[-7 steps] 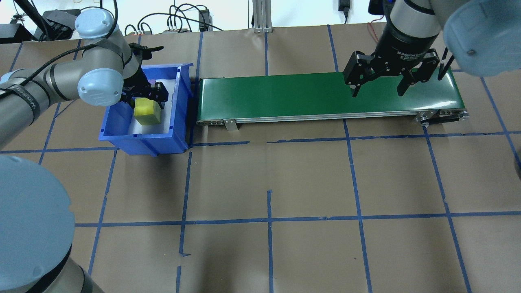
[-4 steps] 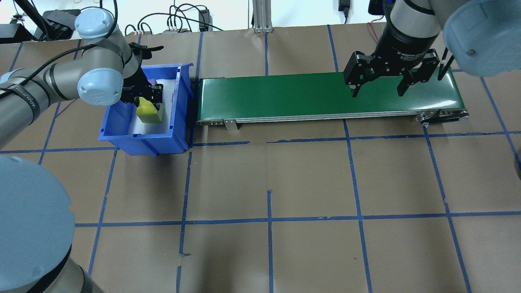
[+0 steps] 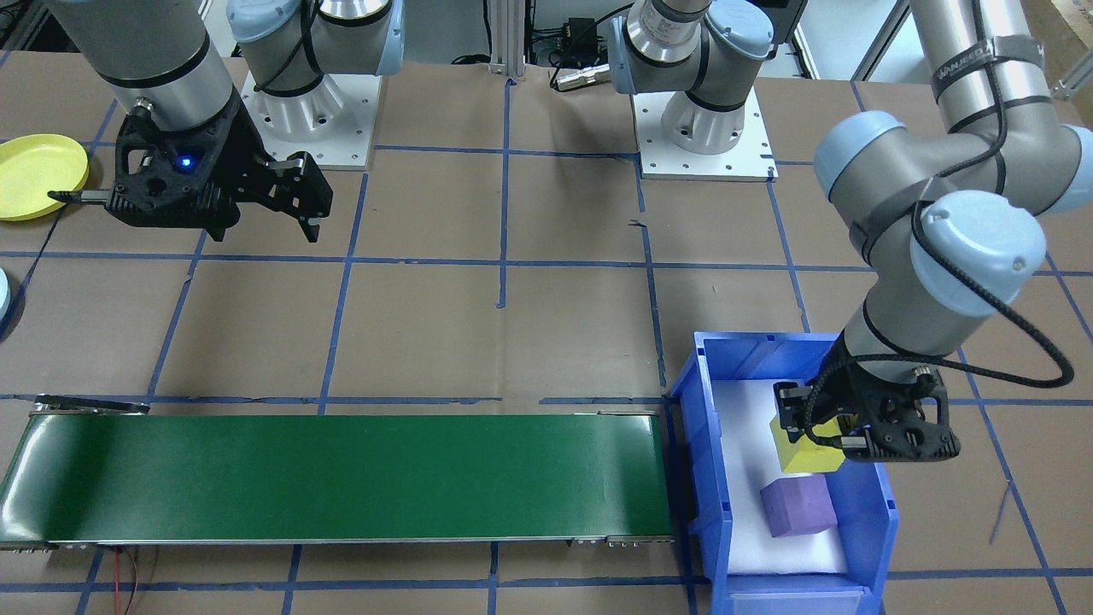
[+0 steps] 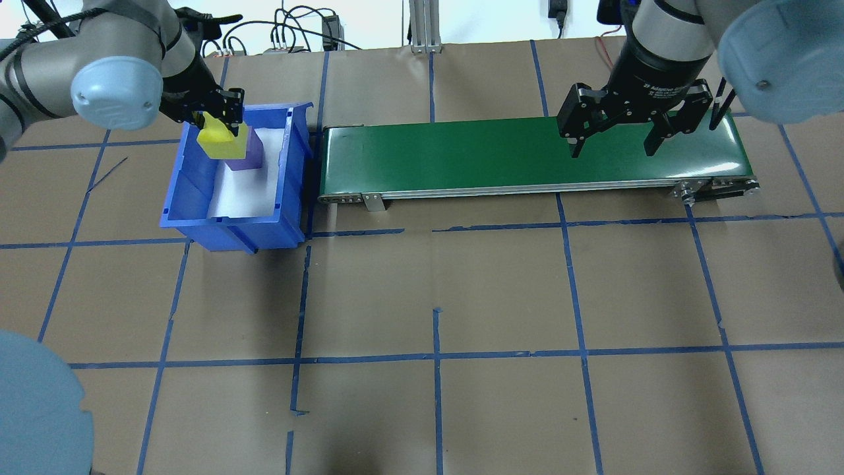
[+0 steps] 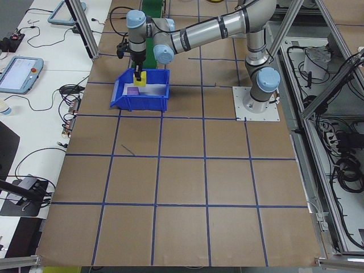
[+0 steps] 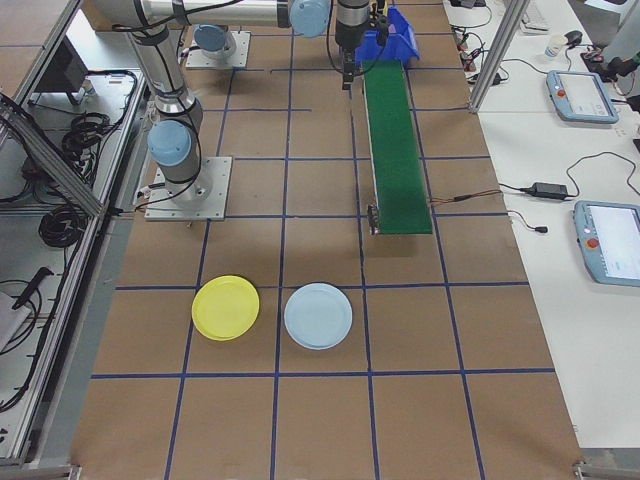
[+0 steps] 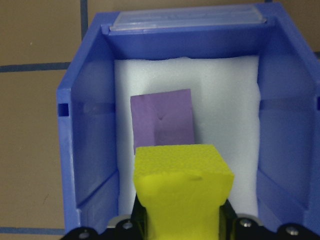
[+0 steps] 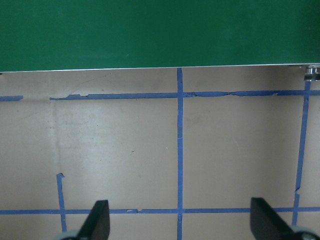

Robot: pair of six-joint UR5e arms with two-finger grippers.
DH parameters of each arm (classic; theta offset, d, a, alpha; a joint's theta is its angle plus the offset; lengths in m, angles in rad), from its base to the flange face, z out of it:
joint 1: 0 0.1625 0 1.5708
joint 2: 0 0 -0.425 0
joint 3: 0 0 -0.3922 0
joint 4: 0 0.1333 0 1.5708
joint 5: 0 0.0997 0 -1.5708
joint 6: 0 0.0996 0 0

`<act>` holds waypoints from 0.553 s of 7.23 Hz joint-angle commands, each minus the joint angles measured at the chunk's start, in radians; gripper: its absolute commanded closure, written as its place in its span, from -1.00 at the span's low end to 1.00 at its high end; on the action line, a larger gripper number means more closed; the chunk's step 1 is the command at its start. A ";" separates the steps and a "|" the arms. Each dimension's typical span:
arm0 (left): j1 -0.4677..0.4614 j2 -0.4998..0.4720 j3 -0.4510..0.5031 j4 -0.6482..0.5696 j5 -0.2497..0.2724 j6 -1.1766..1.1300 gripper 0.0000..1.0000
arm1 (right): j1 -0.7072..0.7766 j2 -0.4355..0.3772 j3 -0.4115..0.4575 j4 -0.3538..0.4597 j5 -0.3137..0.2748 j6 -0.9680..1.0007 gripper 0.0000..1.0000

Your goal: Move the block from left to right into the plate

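My left gripper [image 4: 221,128] is shut on a yellow block [image 4: 219,140], holding it above the blue bin [image 4: 231,227]. The block [image 7: 182,185] fills the bottom of the left wrist view, and the front view shows it [image 3: 803,451] in the fingers over the bin's white foam. A purple block [image 7: 162,122] lies on the foam below. My right gripper [image 4: 613,142] hangs open over the table beside the green conveyor [image 4: 501,155], with nothing between its fingers [image 8: 97,222]. A yellow plate [image 6: 225,307] and a light blue plate [image 6: 318,316] lie on the table on my right.
The conveyor [image 3: 341,478] runs from beside the bin [image 3: 709,444] toward the right side. The yellow plate [image 3: 38,175] lies past the right gripper [image 3: 184,218] in the front view. Blue tape lines grid the brown table; cables lie beyond the far edge.
The left gripper has lifted the yellow block off the foam, uncovering the purple block. The right gripper has not moved.
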 commanded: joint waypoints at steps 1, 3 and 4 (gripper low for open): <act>-0.057 0.033 0.054 -0.069 -0.091 -0.097 0.58 | 0.000 -0.002 0.000 0.000 -0.004 0.000 -1.00; -0.110 -0.014 0.074 0.009 -0.187 -0.204 0.58 | 0.000 -0.002 0.001 0.002 0.002 0.000 -1.00; -0.170 -0.058 0.077 0.069 -0.185 -0.249 0.54 | 0.000 -0.003 0.002 0.002 0.000 0.000 -1.00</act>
